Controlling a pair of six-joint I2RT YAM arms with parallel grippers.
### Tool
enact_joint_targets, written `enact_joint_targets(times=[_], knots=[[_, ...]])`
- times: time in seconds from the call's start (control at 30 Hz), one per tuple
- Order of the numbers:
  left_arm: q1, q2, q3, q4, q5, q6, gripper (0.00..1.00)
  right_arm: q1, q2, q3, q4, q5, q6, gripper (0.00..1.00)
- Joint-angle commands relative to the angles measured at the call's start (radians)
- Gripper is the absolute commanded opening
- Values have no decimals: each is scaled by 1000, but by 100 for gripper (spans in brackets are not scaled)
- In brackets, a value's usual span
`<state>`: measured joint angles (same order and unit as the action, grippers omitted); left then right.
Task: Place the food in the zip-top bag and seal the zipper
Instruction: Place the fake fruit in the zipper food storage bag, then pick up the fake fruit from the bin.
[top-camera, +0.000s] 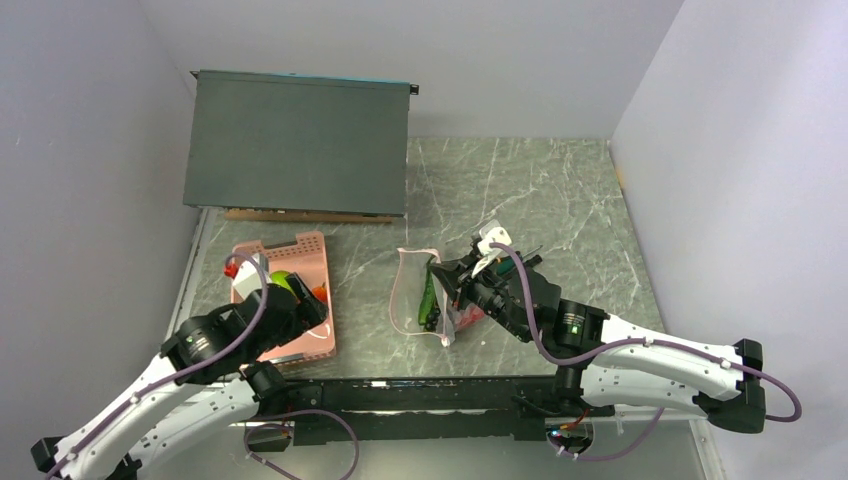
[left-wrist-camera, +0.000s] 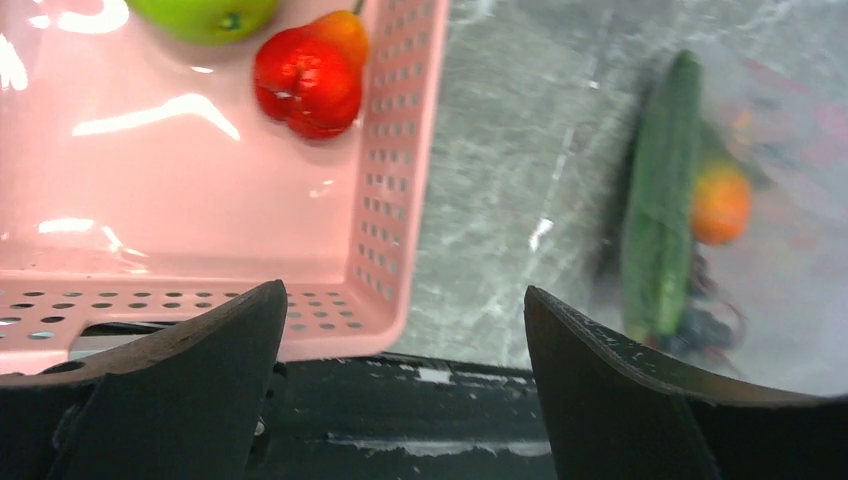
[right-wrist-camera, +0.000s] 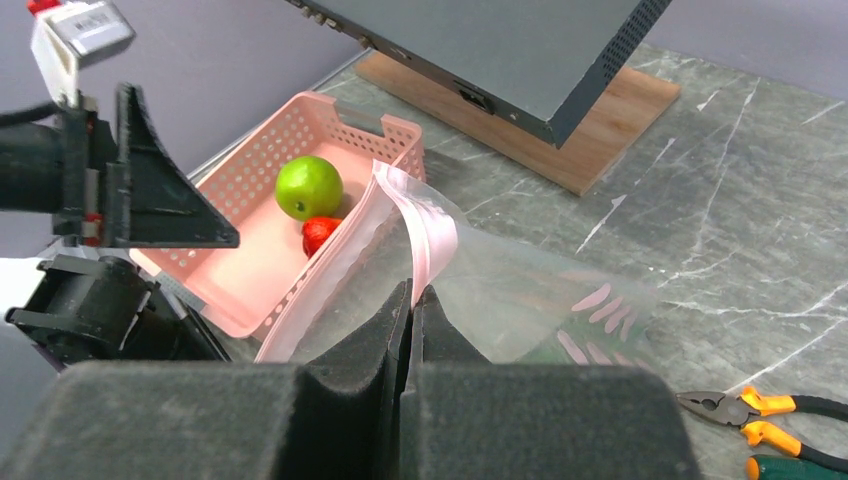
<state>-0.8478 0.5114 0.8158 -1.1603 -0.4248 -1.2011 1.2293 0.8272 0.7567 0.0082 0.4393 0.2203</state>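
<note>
The left wrist view's top edge crops the green apple (left-wrist-camera: 205, 14), and the long green pod (left-wrist-camera: 662, 190) is blurred.

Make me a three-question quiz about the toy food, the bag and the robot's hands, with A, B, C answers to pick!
1. Where is the apple?
A. in the basket
B. hanging in the air
C. rolled out of sight

2. What colour is the long pod inside the bag?
A. blue
B. green
C. yellow

3. What is the right hand doing?
A. wide open
B. out of view
C. shut on the bag

Answers:
1 is A, because the apple sits on the pink basket floor beside a red fruit.
2 is B, because the pod shows green through the clear plastic.
3 is C, because its two fingers are pressed together with the bag's pink mouth strip pinched between them.
</note>
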Motion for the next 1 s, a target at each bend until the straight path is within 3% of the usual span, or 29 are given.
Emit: enact_joint_targets(times=[0.0,0.27,0.43,0.6,0.97], knots=[[-1,32,-66,31,-137,-121,92,4,-15,23,51,-2,7,0],[54,159,-72,-1,-251,-207,92,4,10,29,50,-9,10,0],[225,159,-160,234,-44,-22,94,5,1,18,65,6,4,0],[388,224,-229,342,59,1,89,4,15,26,55,6,4,0],[474,404,-315,544,143,-12,84,4,24,26,58,16,-1,0]])
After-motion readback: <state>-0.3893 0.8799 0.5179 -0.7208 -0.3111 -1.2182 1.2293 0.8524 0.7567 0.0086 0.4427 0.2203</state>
